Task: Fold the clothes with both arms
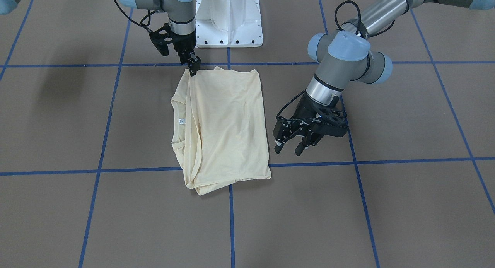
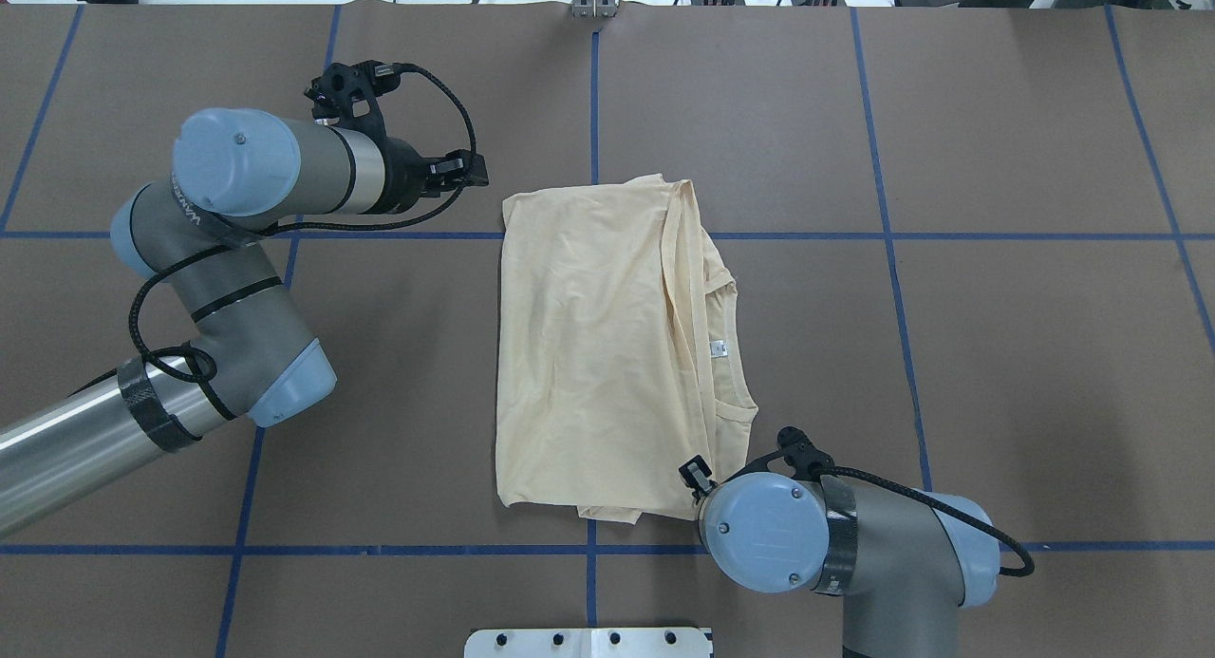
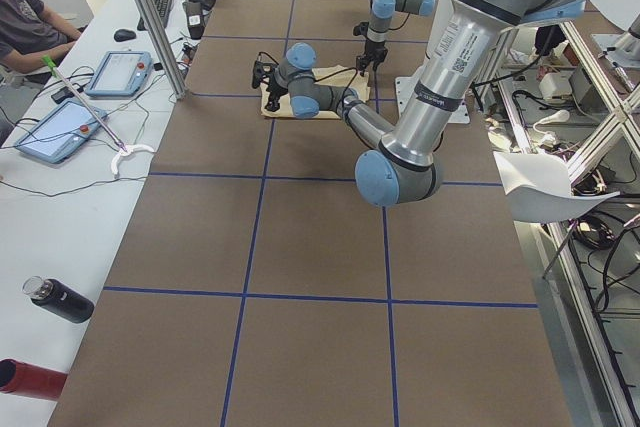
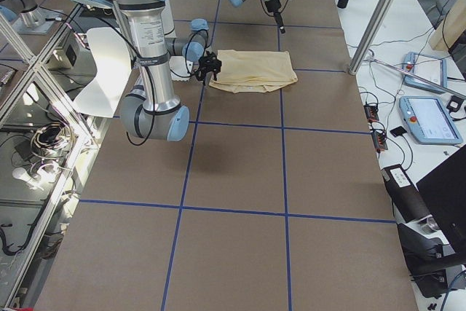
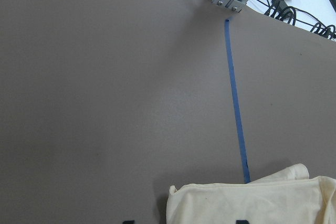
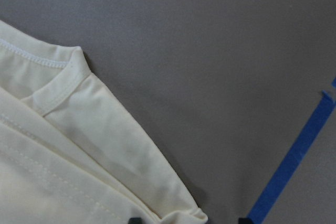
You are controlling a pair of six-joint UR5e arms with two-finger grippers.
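Under T-shirt — brown, blue-taped table

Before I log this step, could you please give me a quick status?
Left claw open, beside T-shirt. Right claw open, at its corner. T-shirt folded, flat on table. Nothing seen blocking.

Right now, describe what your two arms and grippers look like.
The left arm and right arm are silver-grey jointed tubes with light blue caps and looping black cables. The left gripper and right gripper are black, two-fingered.
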